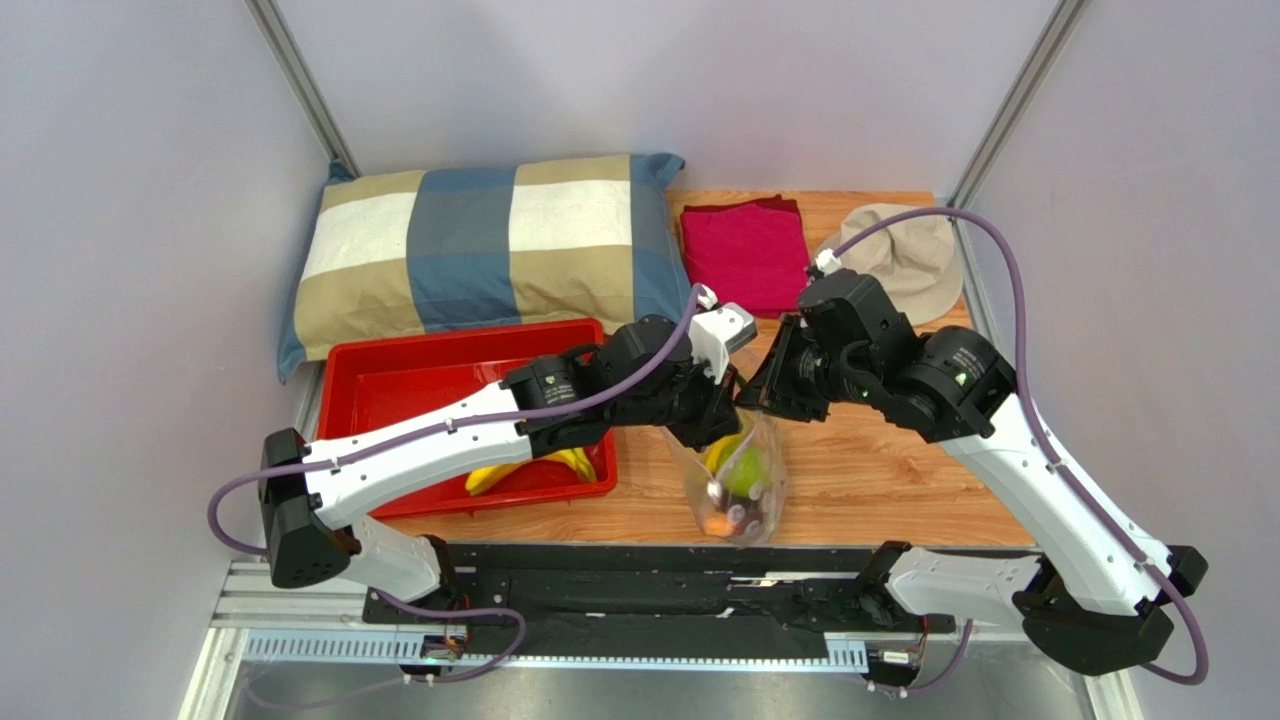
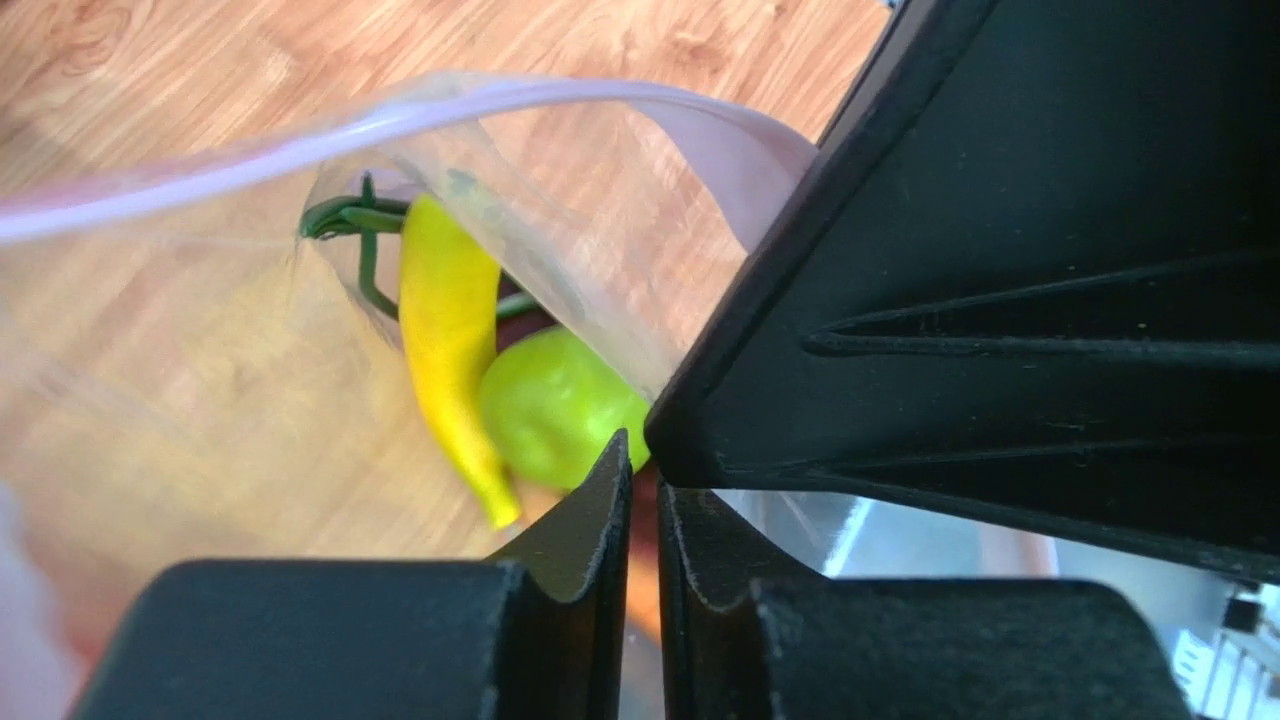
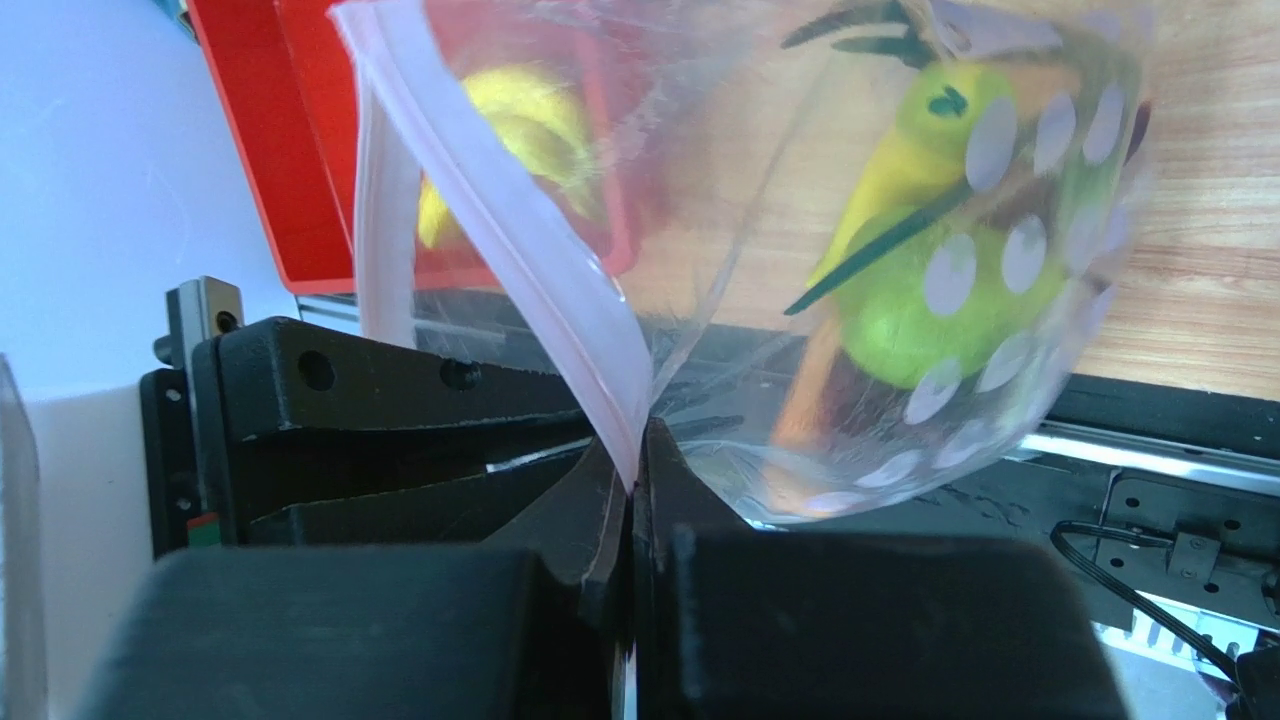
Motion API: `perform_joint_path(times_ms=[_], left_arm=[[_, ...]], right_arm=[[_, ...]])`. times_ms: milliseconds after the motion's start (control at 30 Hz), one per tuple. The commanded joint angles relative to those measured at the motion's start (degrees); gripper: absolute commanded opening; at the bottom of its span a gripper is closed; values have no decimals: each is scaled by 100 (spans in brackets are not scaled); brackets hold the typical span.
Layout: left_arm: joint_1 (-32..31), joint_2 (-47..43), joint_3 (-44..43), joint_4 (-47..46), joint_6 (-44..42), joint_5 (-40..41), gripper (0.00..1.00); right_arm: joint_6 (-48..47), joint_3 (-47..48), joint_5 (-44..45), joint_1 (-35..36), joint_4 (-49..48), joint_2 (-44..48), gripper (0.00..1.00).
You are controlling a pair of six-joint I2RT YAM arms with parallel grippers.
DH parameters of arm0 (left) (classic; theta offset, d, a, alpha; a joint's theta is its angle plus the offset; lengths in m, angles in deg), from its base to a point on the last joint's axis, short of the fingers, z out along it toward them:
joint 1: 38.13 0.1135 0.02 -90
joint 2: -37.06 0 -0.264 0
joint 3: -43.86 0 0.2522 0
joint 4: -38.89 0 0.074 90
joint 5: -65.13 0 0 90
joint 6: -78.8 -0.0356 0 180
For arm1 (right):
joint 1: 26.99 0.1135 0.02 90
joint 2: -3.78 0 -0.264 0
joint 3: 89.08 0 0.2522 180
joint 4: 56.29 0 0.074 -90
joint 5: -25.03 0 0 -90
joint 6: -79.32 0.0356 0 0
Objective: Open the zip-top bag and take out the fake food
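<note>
The bag [image 1: 751,483] hung over the near part of the table [image 1: 902,468] with its mouth pulled open, the left gripper [image 2: 643,495] shut and empty at the opening and the right gripper [image 3: 634,483] pinched closed on one lip, but a banana [image 2: 443,345] and a green fruit [image 2: 559,408] inside were not yet removed.

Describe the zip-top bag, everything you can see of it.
The bag is clear, crinkly plastic with pale dots and a pink zip strip at its mouth, which is pulled open. The right gripper, shut on its rim, holds it up over the wooden table; whether its bottom rests there is unclear. Inside lie a yellow banana, a round green fruit and an orange piece.
</note>
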State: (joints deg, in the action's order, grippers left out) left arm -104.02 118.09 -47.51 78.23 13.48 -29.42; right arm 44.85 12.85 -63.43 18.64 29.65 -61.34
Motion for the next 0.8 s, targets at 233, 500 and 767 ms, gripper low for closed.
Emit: perform_joint_path(times_ms=[233,500,767], left_arm=[[-3,483,1044,-1054,-79,-1100,33],[-12,852,1213,-1662,-8,-582,52],[-12,1221,1230,-2101,-26,-801,36]], right_arm=[[177,-1282,101,43,-775,649,0],[380,-1776,110,-10,-785,1089,0],[546,-1478,-75,-10,-714,1169,0]])
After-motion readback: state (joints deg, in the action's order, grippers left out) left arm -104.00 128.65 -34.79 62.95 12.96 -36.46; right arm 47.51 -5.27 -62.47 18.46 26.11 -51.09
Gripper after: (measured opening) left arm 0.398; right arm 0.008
